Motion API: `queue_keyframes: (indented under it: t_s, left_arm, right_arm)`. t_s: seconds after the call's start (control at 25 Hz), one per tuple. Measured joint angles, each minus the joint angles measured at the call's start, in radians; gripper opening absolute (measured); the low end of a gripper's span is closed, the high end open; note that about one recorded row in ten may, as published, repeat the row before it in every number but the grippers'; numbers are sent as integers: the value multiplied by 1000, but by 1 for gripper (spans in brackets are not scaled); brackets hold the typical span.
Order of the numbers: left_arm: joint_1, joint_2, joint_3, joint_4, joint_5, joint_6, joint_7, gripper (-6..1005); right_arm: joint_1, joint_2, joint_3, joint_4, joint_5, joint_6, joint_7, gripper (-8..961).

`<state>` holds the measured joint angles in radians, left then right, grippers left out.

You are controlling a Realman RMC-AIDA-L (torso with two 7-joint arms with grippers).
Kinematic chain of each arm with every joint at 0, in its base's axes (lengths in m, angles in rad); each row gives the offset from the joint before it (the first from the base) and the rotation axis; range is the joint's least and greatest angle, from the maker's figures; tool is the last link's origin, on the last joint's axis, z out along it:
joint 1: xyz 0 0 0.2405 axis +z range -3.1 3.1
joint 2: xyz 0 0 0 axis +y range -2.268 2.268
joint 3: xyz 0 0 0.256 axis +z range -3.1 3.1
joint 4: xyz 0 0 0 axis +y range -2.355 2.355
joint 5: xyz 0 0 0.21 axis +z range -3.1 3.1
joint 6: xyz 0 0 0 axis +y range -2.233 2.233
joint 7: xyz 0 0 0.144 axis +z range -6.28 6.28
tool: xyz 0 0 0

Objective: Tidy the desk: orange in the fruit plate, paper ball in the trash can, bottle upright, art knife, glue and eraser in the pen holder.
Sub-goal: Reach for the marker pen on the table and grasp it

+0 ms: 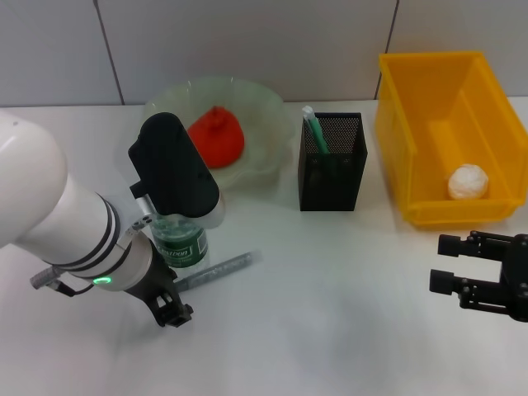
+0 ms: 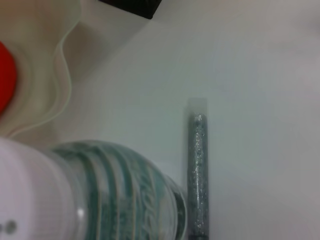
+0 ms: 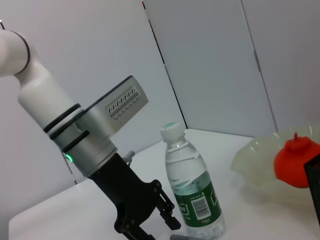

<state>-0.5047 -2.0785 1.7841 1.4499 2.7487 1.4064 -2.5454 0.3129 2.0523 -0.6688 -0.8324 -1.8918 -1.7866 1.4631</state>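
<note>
Left gripper [image 1: 172, 312] hangs low at lower left of the head view, fingers part open, just beside the upright bottle [image 1: 180, 245]. Glue [image 1: 221, 268] lies by the bottle's base; best grip mid-stick, clear of the bottle. Right gripper [image 1: 462, 268] waits parted at lower right

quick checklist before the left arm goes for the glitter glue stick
1. Grey glittery glue stick lies free on the white table: ok.
2. Clear green-labelled bottle stands upright, very close beside the stick: ok, but mind it.
3. Left gripper near the stick, fingers part open: ok.
4. Black mesh pen holder has room beside the mint-green knife: ok.
5. Right gripper sits apart near the yellow bin: ok.
</note>
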Motion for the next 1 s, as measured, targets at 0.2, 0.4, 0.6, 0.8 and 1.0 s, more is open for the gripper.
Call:
queue_keyframes:
  t_s: [0.2,0.4,0.6,0.8,1.0]
  left_arm:
    - [-12,0,-4,-28,1,-13,6,532]
    - [-25,0,-12,-60,6,-27,10,513]
    - [-37,0,-24,-93,9,-39,13,513]
    - [-43,0,-28,-103,9,-42,14,514]
    - [-47,0,-29,-106,9,-43,15,514]
  right_arm:
    - [0,0,0,2,-1,0,-1,672]
    - [-1,1,-1,4,-1,3,-4,672]
    - [0,2,-2,14,-1,6,-6,672]
    - [1,1,-2,17,-1,6,-6,672]
    - [2,1,-2,17,-1,7,-7,672]
